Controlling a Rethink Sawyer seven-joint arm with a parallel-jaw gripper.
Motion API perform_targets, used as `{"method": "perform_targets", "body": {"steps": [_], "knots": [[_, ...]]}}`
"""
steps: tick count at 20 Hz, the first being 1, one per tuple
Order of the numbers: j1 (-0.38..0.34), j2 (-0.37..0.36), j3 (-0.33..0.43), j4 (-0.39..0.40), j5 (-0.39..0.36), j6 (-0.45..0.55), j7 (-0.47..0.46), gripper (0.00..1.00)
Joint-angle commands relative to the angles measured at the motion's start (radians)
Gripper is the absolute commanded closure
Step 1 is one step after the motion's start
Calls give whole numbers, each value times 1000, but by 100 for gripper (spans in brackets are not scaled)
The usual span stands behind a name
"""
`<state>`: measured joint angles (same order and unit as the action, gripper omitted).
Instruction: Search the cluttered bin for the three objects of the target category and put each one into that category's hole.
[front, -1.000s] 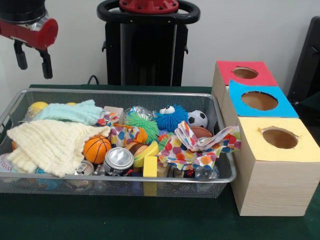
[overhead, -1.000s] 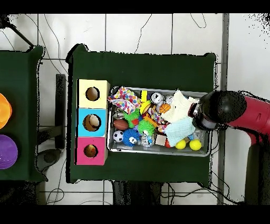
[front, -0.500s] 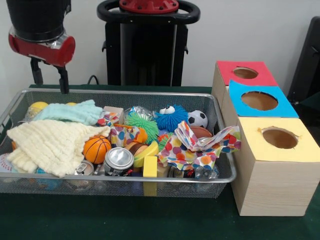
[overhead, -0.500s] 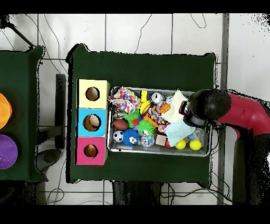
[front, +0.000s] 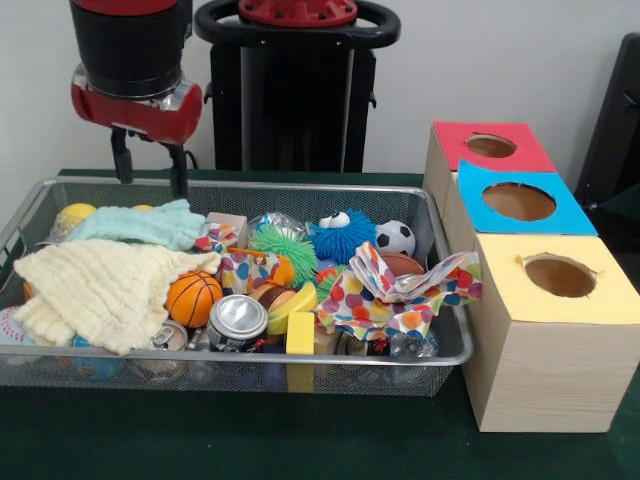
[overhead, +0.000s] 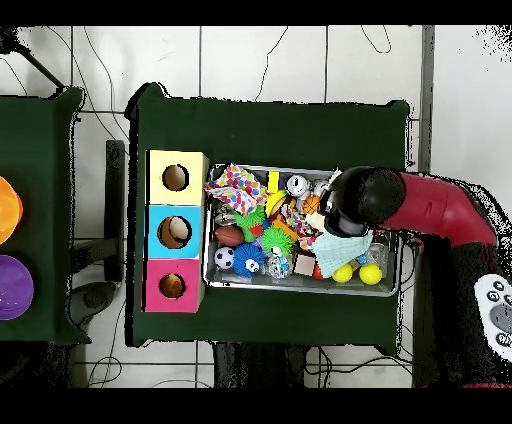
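Basketball (front: 193, 297) lies in the bin (front: 300, 186), below the parted, empty fingers (front: 179, 172).

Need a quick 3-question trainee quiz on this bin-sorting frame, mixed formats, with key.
1. True or false: the gripper is shut on the basketball.
2. Multiple choice: in the front view, which box top is nearest the camera? A. red box B. blue box C. yellow box
3. Fill in: the soda can lies in the wire bin just right of the ____, front view.

Key: 1. False; the gripper hangs open and empty above the mint cloth. 2. C. 3. basketball.
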<state>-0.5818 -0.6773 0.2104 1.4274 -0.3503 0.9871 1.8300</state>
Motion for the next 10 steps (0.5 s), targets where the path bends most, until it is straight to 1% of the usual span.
{"method": "perform_targets", "body": {"steps": [1,4,7,10], "knots": [[30,44,-24,52,32,-22,146,0],[35,49,-30,49,29,-32,137,0],[40,66,-34,27,29,-24,137,0],[57,85,-42,11,31,-30,162,0]]}}
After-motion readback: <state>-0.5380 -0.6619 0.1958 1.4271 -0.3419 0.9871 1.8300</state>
